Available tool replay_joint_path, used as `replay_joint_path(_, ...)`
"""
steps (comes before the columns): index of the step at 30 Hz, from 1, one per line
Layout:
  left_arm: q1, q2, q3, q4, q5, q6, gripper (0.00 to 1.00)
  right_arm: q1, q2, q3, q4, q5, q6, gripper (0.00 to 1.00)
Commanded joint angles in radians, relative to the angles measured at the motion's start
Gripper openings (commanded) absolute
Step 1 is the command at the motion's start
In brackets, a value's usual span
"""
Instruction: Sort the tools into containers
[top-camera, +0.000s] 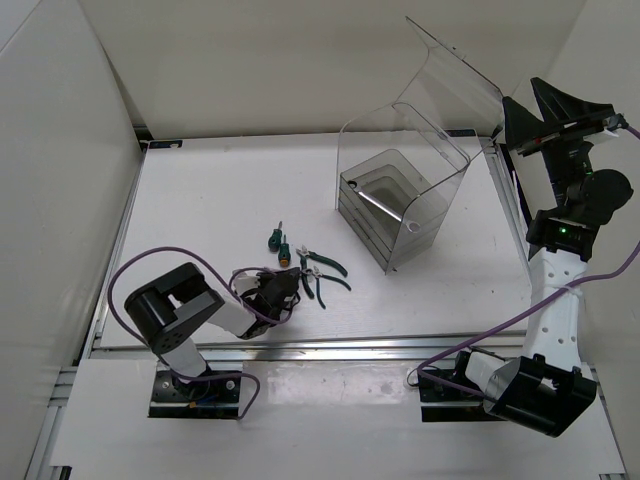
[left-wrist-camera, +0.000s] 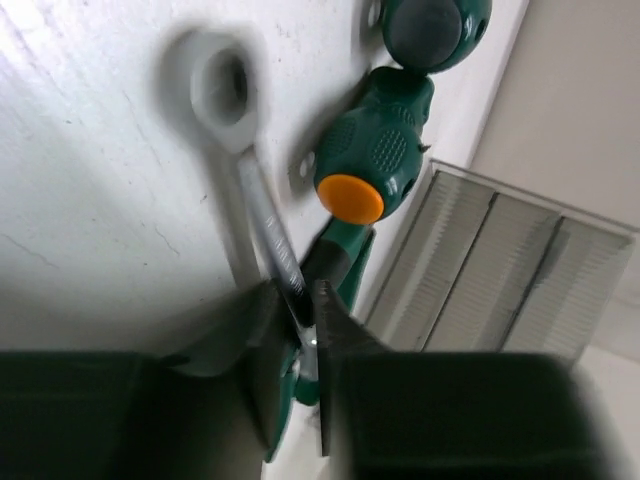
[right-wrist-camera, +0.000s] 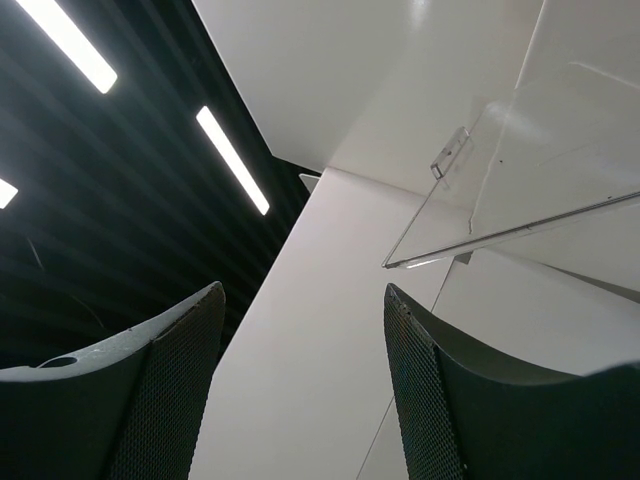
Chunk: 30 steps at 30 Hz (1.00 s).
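— While the left arm sits low over the tools, log the largest item first. Where is the container?
— Clear bin (top-camera: 400, 190), on the far right part of the white table (top-camera: 220, 190). It is tall, and its rounded lid (top-camera: 455, 70) stands open, tilted up and back. Inside are smoked, stepped compartments. A slim silver piece (top-camera: 383, 204) lies across them, too small to identify further.
— Right gripper?
— Right gripper (right-wrist-camera: 302, 300) is high at the bin's right side, near the lid's edge. Jaws spread apart, nothing between them.
— Left gripper?
— Left gripper (left-wrist-camera: 300, 305) is down at the table, left of the bin, nearer the arm bases and well apart from it. Fingers are clenched on the shank of the silver wrench (left-wrist-camera: 262, 210).
— Wrench appearance?
— Bright metal, ring end pointing away from the fingers, soft shadow beside it on the table. Faint stamped marks on the shank near the fingers are blurred and not readable.
— Other tools?
— Pliers (top-camera: 326, 268), dark green handles, lie just right of the left gripper. Two stubby drivers lie just beyond it. The orange-capped screwdriver (left-wrist-camera: 375, 150) is green with a dimpled grip. The grey-capped screwdriver (left-wrist-camera: 435, 25) is green and partly cut off by the frame. Cannot tell whether the two touch. Both lie on the table, outside the bin.
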Motion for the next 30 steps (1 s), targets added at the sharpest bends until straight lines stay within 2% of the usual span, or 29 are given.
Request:
replay_joint_path(1, 0.011, 0.006, -0.048, -0.068, 0.075, -0.103, 0.18, -0.006, -0.012, 0.001, 0.068, 0.001, 0.408, 0.68)
replay_joint_path(3, 0.015, -0.025, -0.071, -0.073, 0.087, -0.085, 0.10, -0.006, -0.009, 0.000, 0.075, 0.007, 0.408, 0.68)
replay_joint_path(7, 0.021, -0.157, -0.060, -0.197, 0.089, -0.023, 0.10, -0.006, -0.015, -0.023, 0.103, 0.019, 0.411, 0.68)
replay_joint_path(9, 0.030, -0.261, -0.022, -0.312, 0.070, -0.003, 0.10, -0.006, -0.021, -0.045, 0.114, 0.031, 0.408, 0.68)
replay_joint_path(12, 0.061, -0.402, 0.087, -0.459, 0.029, 0.128, 0.10, -0.006, -0.039, -0.081, 0.124, 0.051, 0.408, 0.68)
replay_joint_path(14, 0.086, -0.436, 0.191, -0.464, 0.015, 0.326, 0.10, -0.006, -0.045, -0.094, 0.138, 0.054, 0.411, 0.68)
replay_joint_path(16, 0.138, -0.418, 0.243, -0.287, 0.065, 0.491, 0.10, -0.006, -0.051, -0.112, 0.149, 0.054, 0.408, 0.68)
replay_joint_path(17, 0.151, -0.375, 0.300, -0.218, 0.155, 0.630, 0.10, -0.006, -0.064, -0.118, 0.149, 0.054, 0.405, 0.68)
replay_joint_path(18, 0.173, -0.342, 0.343, -0.140, 0.200, 0.682, 0.10, -0.008, -0.070, -0.129, 0.146, 0.054, 0.402, 0.68)
replay_joint_path(20, 0.176, -0.271, 0.505, -0.133, 0.317, 0.821, 0.10, -0.006, -0.088, -0.155, 0.140, 0.057, 0.395, 0.68)
replay_joint_path(22, 0.178, -0.161, 0.639, -0.124, 0.391, 0.863, 0.10, -0.006, -0.104, -0.169, 0.118, 0.065, 0.389, 0.68)
replay_joint_path(24, 0.172, -0.066, 0.702, -0.078, 0.466, 0.885, 0.10, -0.008, -0.104, -0.166, 0.118, 0.067, 0.389, 0.68)
replay_joint_path(30, 0.141, 0.073, 0.876, -0.051, 0.566, 0.882, 0.10, -0.011, -0.108, -0.164, 0.128, 0.079, 0.383, 0.68)
